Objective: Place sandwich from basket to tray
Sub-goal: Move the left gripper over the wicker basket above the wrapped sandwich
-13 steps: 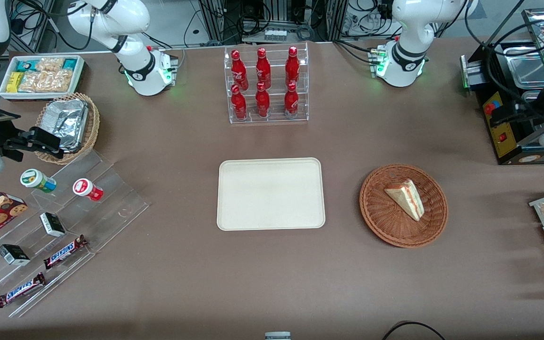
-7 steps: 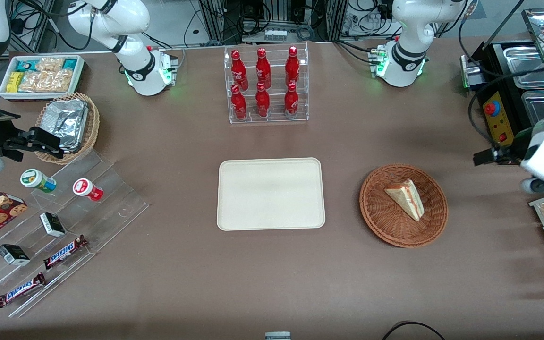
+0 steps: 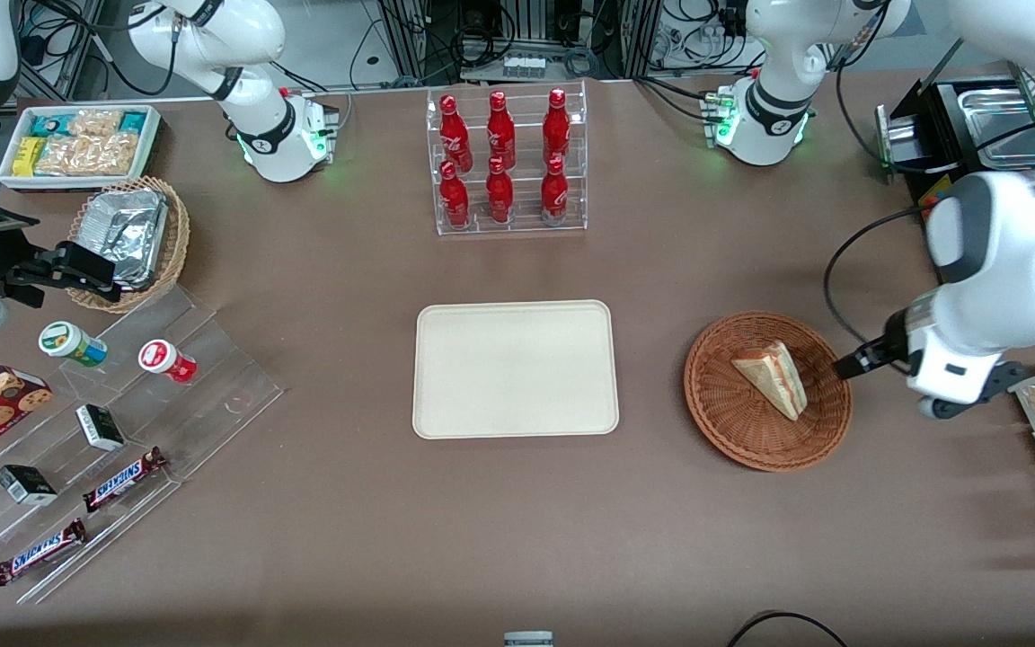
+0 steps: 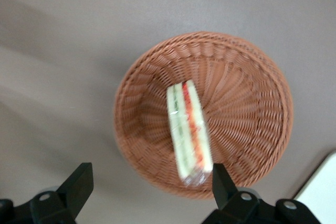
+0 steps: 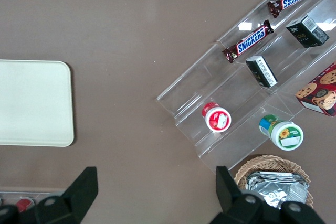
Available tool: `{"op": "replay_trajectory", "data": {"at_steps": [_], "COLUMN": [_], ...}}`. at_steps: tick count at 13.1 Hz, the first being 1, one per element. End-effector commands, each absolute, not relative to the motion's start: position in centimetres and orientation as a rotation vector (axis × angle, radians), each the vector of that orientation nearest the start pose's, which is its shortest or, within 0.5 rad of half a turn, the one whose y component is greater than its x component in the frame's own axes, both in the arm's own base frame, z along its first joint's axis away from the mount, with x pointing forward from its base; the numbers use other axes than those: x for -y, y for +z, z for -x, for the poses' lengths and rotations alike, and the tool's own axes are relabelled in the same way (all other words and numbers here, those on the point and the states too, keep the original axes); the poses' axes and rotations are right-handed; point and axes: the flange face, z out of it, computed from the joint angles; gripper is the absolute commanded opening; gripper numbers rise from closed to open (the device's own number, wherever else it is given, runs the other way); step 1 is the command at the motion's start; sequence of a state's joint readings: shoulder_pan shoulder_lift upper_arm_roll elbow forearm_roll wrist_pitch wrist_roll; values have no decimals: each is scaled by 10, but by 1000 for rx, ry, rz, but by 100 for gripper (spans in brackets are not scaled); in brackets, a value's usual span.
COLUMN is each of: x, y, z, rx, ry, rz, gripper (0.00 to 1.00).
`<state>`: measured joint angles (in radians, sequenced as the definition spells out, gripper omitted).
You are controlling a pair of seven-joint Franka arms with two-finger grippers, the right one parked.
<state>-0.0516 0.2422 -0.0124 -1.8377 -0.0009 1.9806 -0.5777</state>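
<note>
Sandwich (image 3: 773,376) lies inside the reddish-brown wicker basket (image 3: 722,403) on the brown table (image 3: 517,539), a triangular wedge resting on its side with its red, orange and green filling edge showing in the left wrist view (image 4: 189,129). The basket (image 4: 252,82) sits toward the working arm's end of the table, well apart from the cream-white tray (image 3: 515,368), which lies at mid-table with nothing on it. The left arm's gripper (image 3: 850,364) hangs above the table just beside the basket's rim, on the side toward the working arm's end, not touching the sandwich. In the wrist view the gripper (image 4: 149,182) has its two dark fingers (image 4: 79,184) spread wide apart, gripping nothing, with the basket and the wedge framed between them below. A clear rack of red bottles (image 3: 504,162) stands farther from the front camera than the tray. Toward the parked arm's end lie a clear stepped stand with chocolate bars (image 3: 122,476) and small cups, and a tan wicker basket of foil containers (image 3: 127,238).
</note>
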Motion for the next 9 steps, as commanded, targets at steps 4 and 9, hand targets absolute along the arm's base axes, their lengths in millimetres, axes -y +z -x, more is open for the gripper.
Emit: {"op": "replay_trajectory", "data": {"at_steps": [4,9], "x": [85,90], "y": [325,296], "z": [-603,-579], "rx": [1169,1195], "ry": [75,101], "rz": [2892,2854], "gripper": [100,100]}}
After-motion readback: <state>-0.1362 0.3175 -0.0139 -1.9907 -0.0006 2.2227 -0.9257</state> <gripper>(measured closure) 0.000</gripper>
